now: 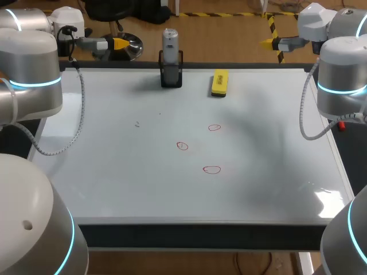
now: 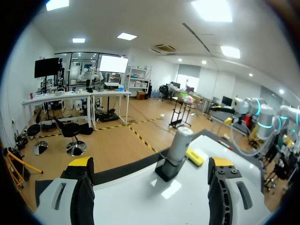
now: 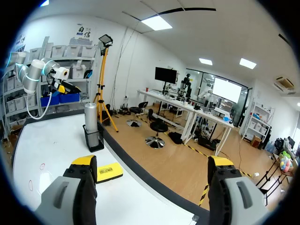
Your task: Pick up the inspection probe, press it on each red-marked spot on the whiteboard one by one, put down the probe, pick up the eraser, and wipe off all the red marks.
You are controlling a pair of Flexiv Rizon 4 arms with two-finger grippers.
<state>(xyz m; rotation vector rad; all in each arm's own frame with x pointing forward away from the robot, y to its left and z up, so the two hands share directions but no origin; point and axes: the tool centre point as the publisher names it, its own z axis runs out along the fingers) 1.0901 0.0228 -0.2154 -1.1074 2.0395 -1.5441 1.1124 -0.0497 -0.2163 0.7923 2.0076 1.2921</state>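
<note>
**Probe pick-up not yet begun**

Inspection probe (image 1: 170, 41) upright in black holder (image 1: 171, 75), middle of far edge of whiteboard worktop (image 1: 114, 183). Yellow eraser (image 1: 219, 82) just beside, toward right edge. Three red marks (image 1: 182, 146) near centre, unwiped. Left gripper (image 2: 150, 161) spread wide, empty, off far left corner, facing probe. Right gripper (image 3: 152, 161) wide, empty, off far right corner. Judged: first step. Next calls for closing on probe body above holder, then lifting straight up.

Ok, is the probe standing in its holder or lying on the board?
Standing in it: the grey probe rises upright from the black holder.
</note>
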